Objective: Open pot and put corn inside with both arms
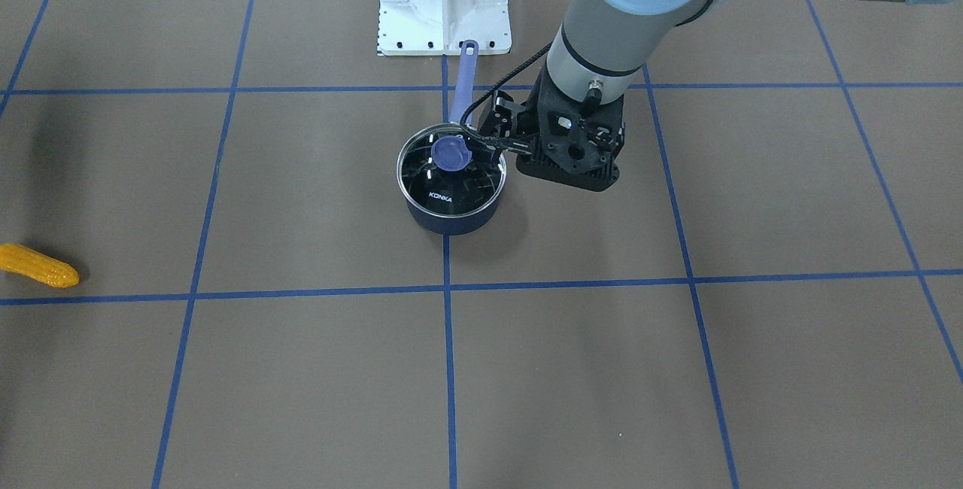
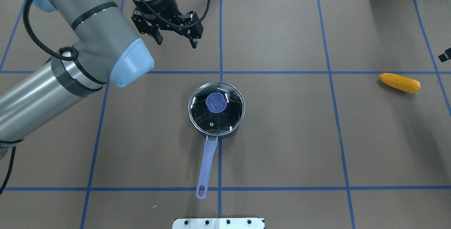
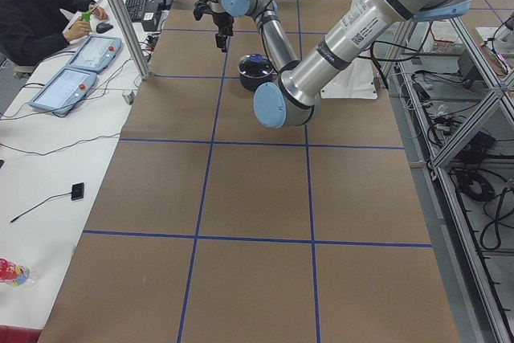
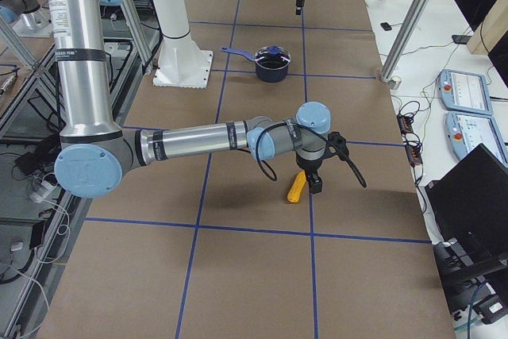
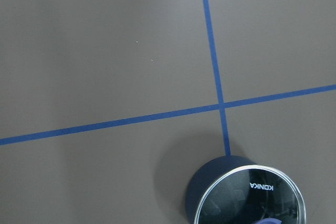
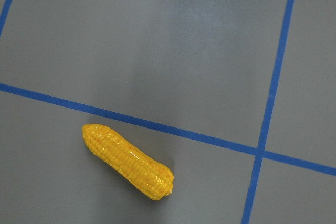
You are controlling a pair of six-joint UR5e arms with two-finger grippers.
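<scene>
The dark navy pot (image 1: 451,222) stands at the table's middle with its glass lid (image 2: 229,111) on; the lid's blue knob (image 2: 216,102) is on top. The lavender handle (image 2: 207,165) points toward the robot base. My left gripper (image 2: 177,42) is open and empty, raised above the table beyond the pot; the left wrist view shows the pot's wall (image 5: 210,177) at its bottom edge. The corn (image 2: 400,82) lies on the table far to my right, alone in the right wrist view (image 6: 128,161). My right gripper (image 4: 315,182) hovers beside it; I cannot tell whether it is open.
The white base mount (image 1: 444,0) sits on the robot side of the pot handle. Blue tape lines (image 2: 221,38) divide the brown table cover. An operator (image 3: 36,6) sits at a side bench with control tablets (image 3: 68,78).
</scene>
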